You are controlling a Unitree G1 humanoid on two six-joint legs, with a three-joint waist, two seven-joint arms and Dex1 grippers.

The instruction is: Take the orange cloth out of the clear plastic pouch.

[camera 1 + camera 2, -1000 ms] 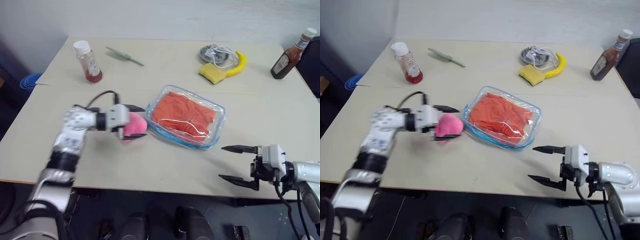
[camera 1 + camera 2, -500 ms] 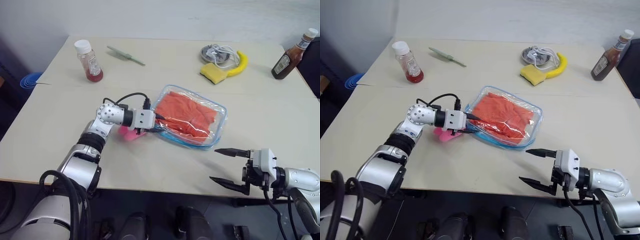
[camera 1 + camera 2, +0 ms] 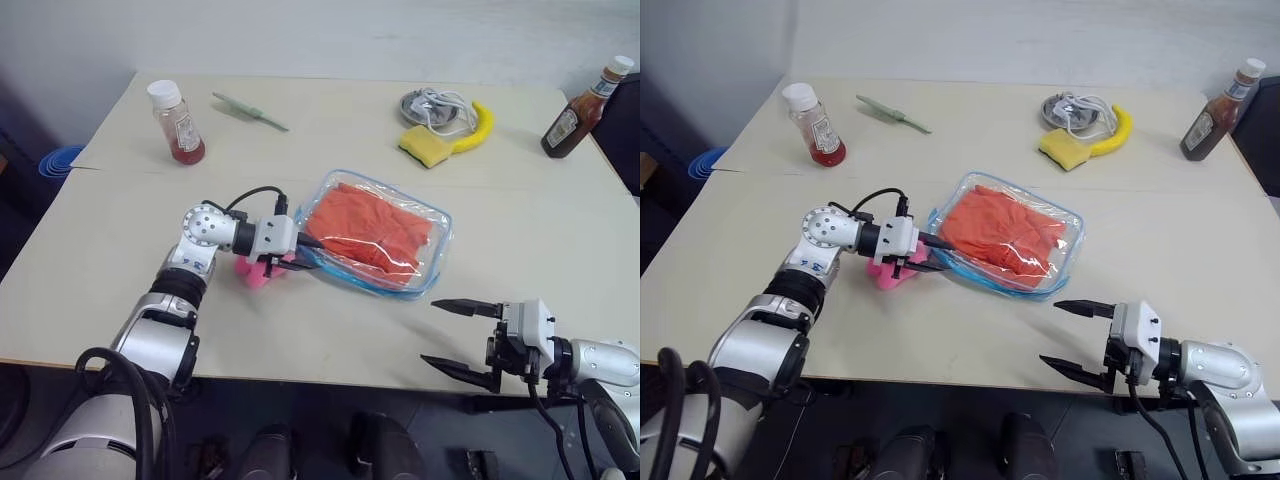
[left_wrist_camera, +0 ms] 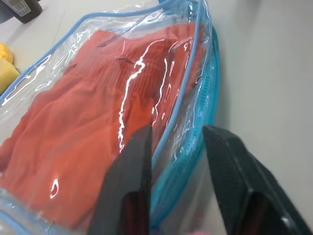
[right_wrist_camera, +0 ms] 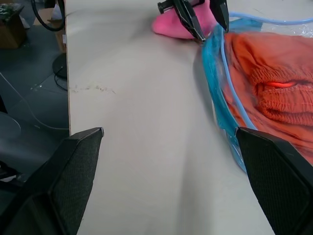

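The left gripper (image 4: 178, 147) straddles the clear plastic pouch (image 3: 378, 232) rim, fingers apart; closing could pinch plastic, not the orange cloth (image 3: 365, 228); right gripper (image 3: 460, 340) gapes idle.

Lab-like room — bare table (image 3: 120, 230), loose cables, cardboard box (image 5: 11, 24)

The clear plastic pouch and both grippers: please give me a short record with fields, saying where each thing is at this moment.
pouch: clear plastic pouch with blue trim, lying flat near the middle of the table
contents: orange cloth, wholly inside the pouch
left gripper: left gripper at the pouch's near-left end, fingers astride its blue edge, one over the clear top, not pressed together
right gripper: right gripper open, holding nothing, over the table's front edge, apart from the pouch
beside pouch: pink fluffy lump, under the left gripper
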